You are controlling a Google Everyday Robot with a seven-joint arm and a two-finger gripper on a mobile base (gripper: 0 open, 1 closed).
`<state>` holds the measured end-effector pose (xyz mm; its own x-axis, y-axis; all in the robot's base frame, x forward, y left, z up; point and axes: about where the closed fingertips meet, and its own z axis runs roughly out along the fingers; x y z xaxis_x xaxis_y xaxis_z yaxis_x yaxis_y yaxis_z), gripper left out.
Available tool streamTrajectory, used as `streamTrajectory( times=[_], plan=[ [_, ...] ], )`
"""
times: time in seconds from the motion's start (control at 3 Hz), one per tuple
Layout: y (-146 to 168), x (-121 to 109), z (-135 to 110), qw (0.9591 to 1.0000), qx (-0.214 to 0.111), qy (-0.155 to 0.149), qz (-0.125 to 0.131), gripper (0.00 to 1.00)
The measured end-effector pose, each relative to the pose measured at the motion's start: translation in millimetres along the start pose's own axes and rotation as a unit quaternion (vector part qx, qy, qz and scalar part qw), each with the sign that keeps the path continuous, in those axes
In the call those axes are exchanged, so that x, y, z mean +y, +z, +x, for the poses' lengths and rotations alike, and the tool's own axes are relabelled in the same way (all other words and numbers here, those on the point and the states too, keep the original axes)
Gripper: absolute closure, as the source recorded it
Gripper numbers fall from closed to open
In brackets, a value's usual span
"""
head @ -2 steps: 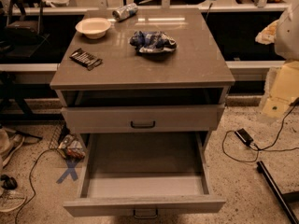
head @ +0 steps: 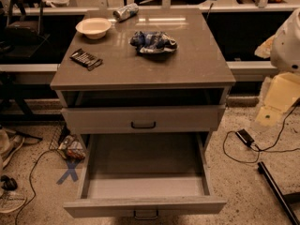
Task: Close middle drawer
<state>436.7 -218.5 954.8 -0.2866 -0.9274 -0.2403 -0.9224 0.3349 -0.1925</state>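
Not yet begun, by the look of it. Finds the middle drawer [head: 145,204] pulled far out toward the camera, below the upper drawer [head: 140,117], with its front and small dark pull at the bottom edge of the view. Holds nothing: only a bare grey floor inside. Leaves the whole travel to do, in all likelihood: reaching the front, then pushing straight back until flush with the cabinet. Shows the upper drawer seemingly a little out too, with a dark gap above its front and no telling what lies within. Places the gripper [head: 275,102] at the right edge of the view, beside the cabinet and well apart from the open drawer, touching nothing; cannot tell whether released or clenched. On the tabletop [head: 140,71]: a pale bowl [head: 93,27], seemingly empty, a can [head: 125,11] on its side behind it, a crumpled blue bag [head: 152,42] and a dark packet [head: 86,58].
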Motion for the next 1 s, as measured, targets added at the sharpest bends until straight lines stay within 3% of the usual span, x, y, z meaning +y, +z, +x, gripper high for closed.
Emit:
streamTrajectory(
  times=[0.33,0.67,1.0],
  plan=[
    [52,21,11,0.9952,-0.021,0.085,-0.044,0.0],
    [123,53,20,0.9792,-0.033,0.179,-0.089,0.0],
    [137,65,26,0.977,-0.023,0.188,-0.097,0.0]
  ],
)
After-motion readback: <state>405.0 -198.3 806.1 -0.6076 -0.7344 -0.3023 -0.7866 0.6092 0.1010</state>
